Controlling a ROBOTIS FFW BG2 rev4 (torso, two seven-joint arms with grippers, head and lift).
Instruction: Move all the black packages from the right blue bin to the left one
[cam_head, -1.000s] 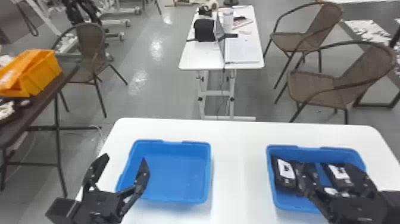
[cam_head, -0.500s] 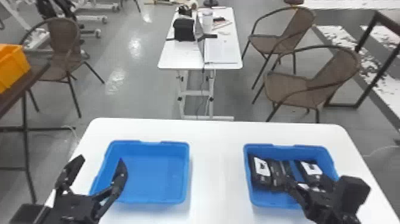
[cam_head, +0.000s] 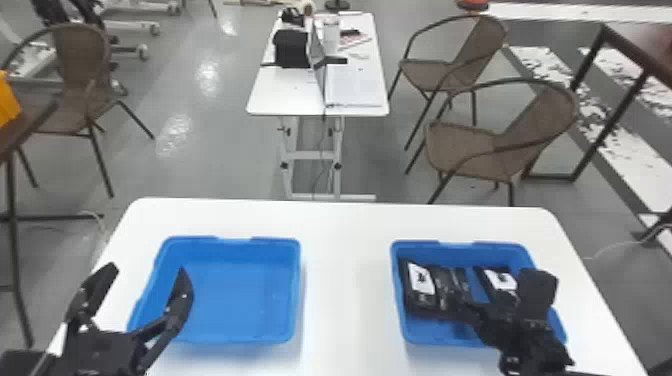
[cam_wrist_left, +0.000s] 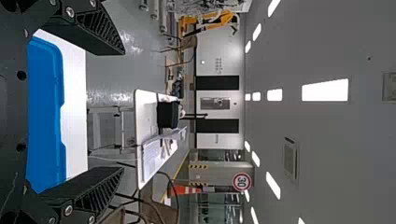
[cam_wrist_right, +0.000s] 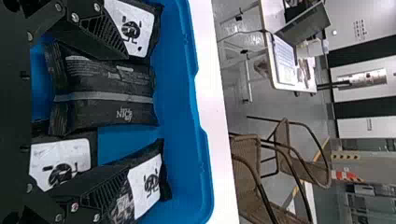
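Note:
My left gripper (cam_head: 147, 272) is open and empty at the near left of the left blue bin (cam_head: 240, 300); the left wrist view shows its fingers spread, nothing at the left gripper (cam_wrist_left: 122, 111). Over the right blue bin (cam_head: 467, 245) stands my right gripper (cam_head: 495, 297). In the right wrist view the right gripper (cam_wrist_right: 126, 112) is open, a dark package (cam_wrist_right: 107, 105) lying between its spread fingers. White-labelled packages (cam_wrist_right: 140, 25) lie on either side, partly covered by the fingers. A labelled package (cam_head: 420, 285) lies along the right bin's left wall.
Both bins stand on a white table (cam_head: 345, 280), a gap between them. Beyond its far edge are a smaller table (cam_head: 290, 92) with a laptop and brown chairs (cam_head: 470, 140). A dark table with an orange bin (cam_head: 7, 102) is at far left.
The head view has swung to the right, so bins and furniture appear farther left. My right gripper has moved sideways and well down over its bin; its packages remain inside.

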